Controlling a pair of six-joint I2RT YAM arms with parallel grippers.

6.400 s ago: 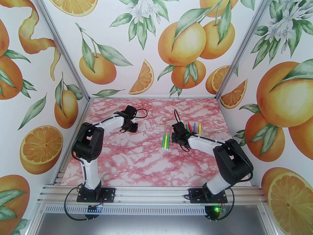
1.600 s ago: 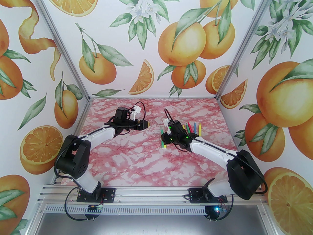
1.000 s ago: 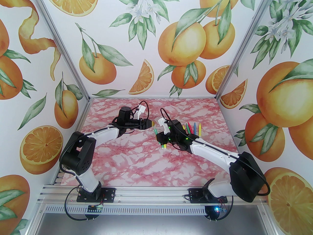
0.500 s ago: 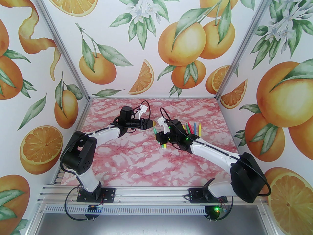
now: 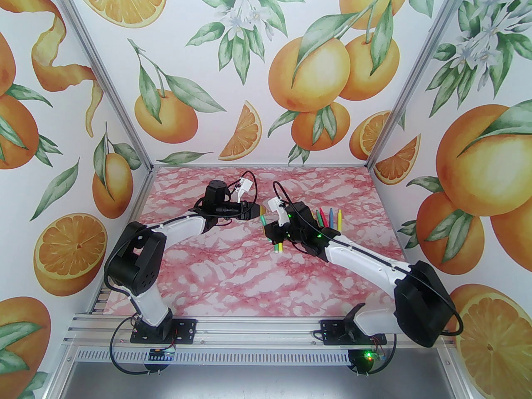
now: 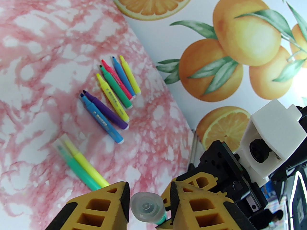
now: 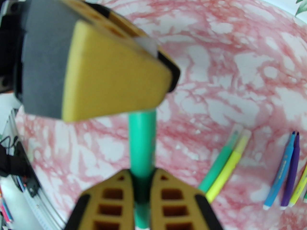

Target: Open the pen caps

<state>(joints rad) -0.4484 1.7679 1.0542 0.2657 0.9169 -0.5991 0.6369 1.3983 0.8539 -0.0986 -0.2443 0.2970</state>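
Observation:
My right gripper (image 7: 142, 183) is shut on the barrel of a green marker (image 7: 142, 138), holding it above the table with the cap end pointing up and away (image 5: 264, 222). The marker's translucent cap (image 6: 146, 206) sits between the yellow fingers of my left gripper (image 6: 150, 196), which is open with narrow gaps on both sides. In the top view the left gripper (image 5: 259, 210) meets the marker's tip from the left. Two capped markers, green (image 6: 76, 169) and yellow (image 6: 84, 162), lie side by side on the table.
Several uncapped markers (image 6: 112, 87) lie in a loose row on the pink marble table (image 5: 232, 272), right of the right wrist (image 5: 330, 216). The orange-print back wall (image 5: 266, 98) stands close behind them. Both arms reach toward the table's middle.
The right gripper has lifted the green marker off the table and carried it left. The left gripper has swung right to straddle its cap. Little has moved in the last half second.

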